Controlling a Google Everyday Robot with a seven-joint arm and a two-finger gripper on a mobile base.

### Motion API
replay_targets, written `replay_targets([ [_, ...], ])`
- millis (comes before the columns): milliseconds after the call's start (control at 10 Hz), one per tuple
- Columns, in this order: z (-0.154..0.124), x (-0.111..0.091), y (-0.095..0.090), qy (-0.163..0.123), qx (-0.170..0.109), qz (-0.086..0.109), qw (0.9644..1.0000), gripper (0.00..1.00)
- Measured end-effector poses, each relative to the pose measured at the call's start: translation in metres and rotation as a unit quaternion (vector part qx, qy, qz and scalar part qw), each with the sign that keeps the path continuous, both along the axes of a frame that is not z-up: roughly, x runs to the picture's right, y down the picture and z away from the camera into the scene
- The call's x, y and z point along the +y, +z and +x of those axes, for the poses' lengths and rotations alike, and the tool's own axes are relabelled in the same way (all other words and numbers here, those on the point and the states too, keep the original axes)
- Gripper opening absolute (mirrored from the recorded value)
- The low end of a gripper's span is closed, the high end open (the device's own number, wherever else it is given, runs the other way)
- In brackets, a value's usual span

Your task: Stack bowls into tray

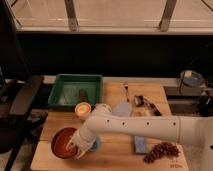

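**Position.** The red-orange bowl (62, 141) stands upright on the table (117, 157) at its near left corner. It is well apart from the green tray (75, 76), which lies at the far left. The hand (77, 148) is down at the bowl's right-hand rim, on it or just inside it. The hand is nearly closed at the rim.

**Handling.** The bowl is judged to be light, stiff plastic with a smooth and somewhat slippery wall. It should neither flex nor crack under a moderate pinch. Take hold across the rim, pinching the inner wall against the outer. Keep the bowl level when lifting, since a light bowl held at one edge may swing.

**Appearance.** The bowl is round and shallow, with a brighter interior that the hand partly hides. A pale bluish-purple round shape (122, 109) beyond the arm is probably the second bowl. The arm covers its near edge.
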State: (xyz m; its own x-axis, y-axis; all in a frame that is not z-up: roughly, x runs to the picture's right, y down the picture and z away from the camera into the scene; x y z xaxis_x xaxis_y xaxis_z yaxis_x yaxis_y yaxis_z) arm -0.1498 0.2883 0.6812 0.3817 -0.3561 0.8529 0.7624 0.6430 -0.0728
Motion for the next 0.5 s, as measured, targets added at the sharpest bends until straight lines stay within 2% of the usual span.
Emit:
replay_targets([
  [400,0.004,-0.026,-0.010,0.013,0.002,0.041,0.9991,0.00],
  [500,0.008,-0.039,-0.014,0.021,0.004,0.054,0.9983,0.00],
])
